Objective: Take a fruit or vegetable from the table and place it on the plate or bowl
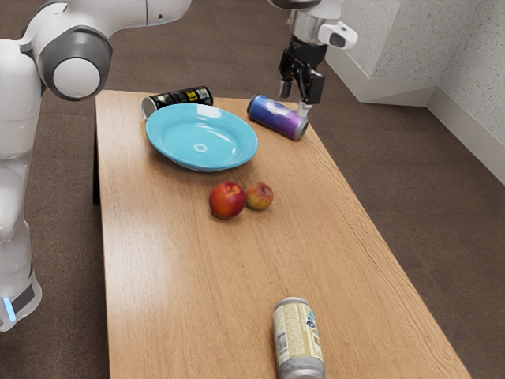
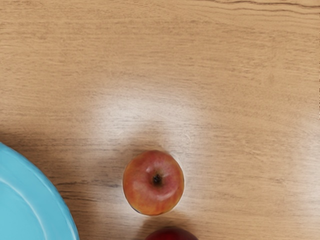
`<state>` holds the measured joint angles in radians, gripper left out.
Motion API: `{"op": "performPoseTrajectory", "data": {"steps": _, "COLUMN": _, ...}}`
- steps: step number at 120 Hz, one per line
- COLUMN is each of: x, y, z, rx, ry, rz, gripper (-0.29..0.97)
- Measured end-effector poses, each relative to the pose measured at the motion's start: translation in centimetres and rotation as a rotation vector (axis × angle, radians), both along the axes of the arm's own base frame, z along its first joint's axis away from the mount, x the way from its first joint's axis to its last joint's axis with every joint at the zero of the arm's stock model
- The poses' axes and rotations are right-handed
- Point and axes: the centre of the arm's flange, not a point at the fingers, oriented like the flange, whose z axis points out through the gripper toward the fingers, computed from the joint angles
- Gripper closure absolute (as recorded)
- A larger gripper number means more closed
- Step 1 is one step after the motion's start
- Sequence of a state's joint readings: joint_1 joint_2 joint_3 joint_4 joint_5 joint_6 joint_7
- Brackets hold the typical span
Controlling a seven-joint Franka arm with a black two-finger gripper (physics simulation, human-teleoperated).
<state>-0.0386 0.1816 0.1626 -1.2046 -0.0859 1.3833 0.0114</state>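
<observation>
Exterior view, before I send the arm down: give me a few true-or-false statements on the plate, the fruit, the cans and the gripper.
1. The blue plate holds no fruit. True.
2. The gripper is shut on a fruit. False: it is open and empty, raised above the table.
3. The red apple and the smaller fruit lie side by side on the table. True.
4. The purple can stands upright. False: it lies on its side.
5. The black can lies on the plate. False: it lies on the table behind it.
</observation>
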Motion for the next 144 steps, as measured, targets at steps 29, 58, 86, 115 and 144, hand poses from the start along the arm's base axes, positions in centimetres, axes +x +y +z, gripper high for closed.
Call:
{"op": "performPoseTrajectory", "data": {"steps": 29, "x": 0.3, "y": 0.0, "z": 0.2, "rx": 0.002, "ry": -0.025, "rz": 0.0, "gripper": 0.0}}
{"op": "performPoseTrajectory", "data": {"steps": 58, "x": 2.1, "y": -3.0, "z": -2.6, "rx": 0.001, "ry": 0.015, "rz": -0.049, "gripper": 0.0}}
{"op": "performPoseTrajectory", "data": {"steps": 86, "x": 3.3, "y": -3.6, "z": -5.3, "rx": 0.005, "ry": 0.044, "rz": -0.054, "gripper": 0.0}}
{"op": "performPoseTrajectory", "data": {"steps": 115, "x": 1.8, "y": -2.9, "z": -12.4, "rx": -0.004, "ry": 0.13, "rz": -0.041, "gripper": 0.0}}
{"op": "performPoseTrajectory", "data": {"steps": 144, "x": -1.0, "y": -5.2, "z": -15.5, "rx": 0.022, "ry": 0.123, "rz": -0.091, "gripper": 0.0}}
